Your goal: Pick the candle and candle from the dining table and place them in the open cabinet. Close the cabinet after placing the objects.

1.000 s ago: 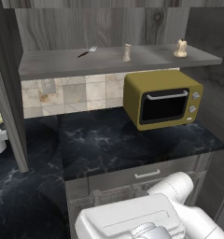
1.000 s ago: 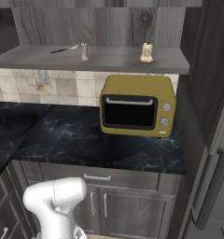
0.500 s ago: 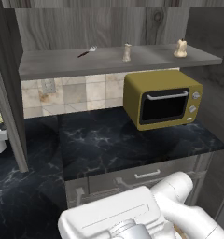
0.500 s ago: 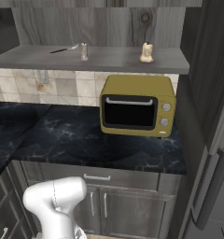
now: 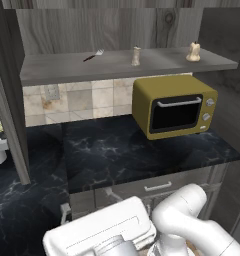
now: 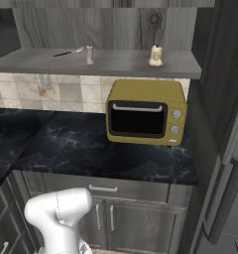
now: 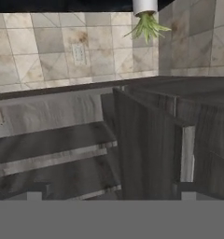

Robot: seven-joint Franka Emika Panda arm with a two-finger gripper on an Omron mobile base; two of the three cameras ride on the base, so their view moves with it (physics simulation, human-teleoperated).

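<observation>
The cream candle (image 5: 193, 52) (image 6: 155, 56) stands upright on the cabinet's inner shelf (image 5: 67, 67) (image 6: 41, 60), right end, above the yellow microwave (image 5: 174, 105) (image 6: 146, 111). Gripper (image 7: 111, 192): 2 fingertips spread wide, holding nothing, facing a grey door panel (image 7: 146, 144).

Two base views look forward and down from behind, both seeing the microwave (image 5: 174, 106) (image 6: 146, 112). The hand view is upside down, close to a cabinet (image 7: 151, 140).

- My cabinet's open grey shelf (image 5: 52, 67) carries a fork (image 5: 93, 54) and two candles (image 5: 193, 52).
- Below it, the black marbled counter (image 5: 117, 155) bears the yellow microwave (image 5: 174, 105).
</observation>
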